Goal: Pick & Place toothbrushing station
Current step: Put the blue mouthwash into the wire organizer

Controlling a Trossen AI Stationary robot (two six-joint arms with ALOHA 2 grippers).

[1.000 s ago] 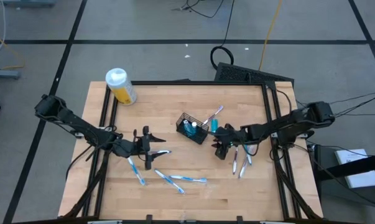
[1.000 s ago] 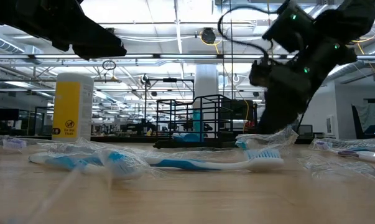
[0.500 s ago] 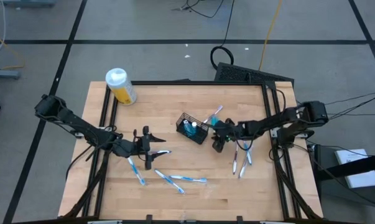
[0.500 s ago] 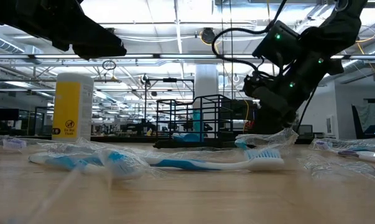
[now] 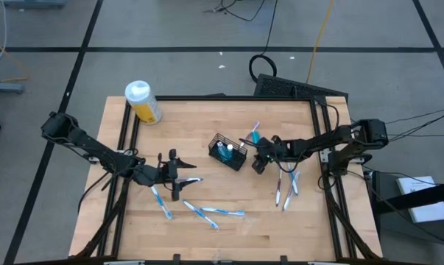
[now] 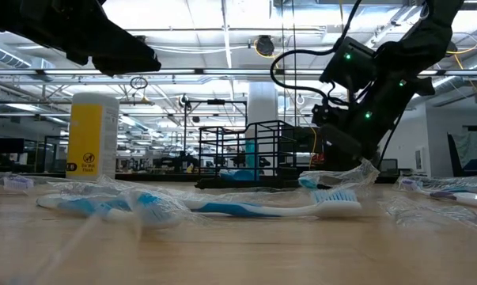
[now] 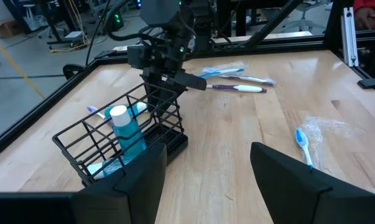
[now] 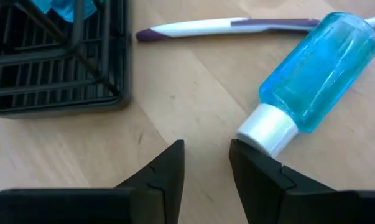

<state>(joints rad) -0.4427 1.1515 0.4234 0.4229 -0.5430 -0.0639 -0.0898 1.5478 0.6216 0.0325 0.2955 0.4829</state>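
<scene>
The black wire basket [image 5: 229, 152] stands at the table's middle with a teal bottle [image 7: 124, 129] upright in it. My right gripper [image 5: 257, 163] is open just right of the basket, low over the table and holding nothing. A second teal bottle with a white cap [image 8: 311, 74] lies on its side ahead of its fingers, beside a white-and-purple toothbrush [image 8: 237, 25]. My left gripper [image 5: 177, 175] is open and empty left of the basket. Wrapped toothbrushes lie near it [image 5: 161, 200] and near the front [image 5: 214, 212].
A yellow bottle with a white cap [image 5: 143, 101] stands at the far left corner. More toothbrushes lie right of centre [image 5: 284, 188]. One wrapped toothbrush [image 7: 305, 143] lies close to my left gripper. Black frame rails [image 5: 321, 132] run along the table's edges.
My right gripper has moved toward the table's far edge and a little left, closer to the basket's right side, staying open. The left arm has kept still.
</scene>
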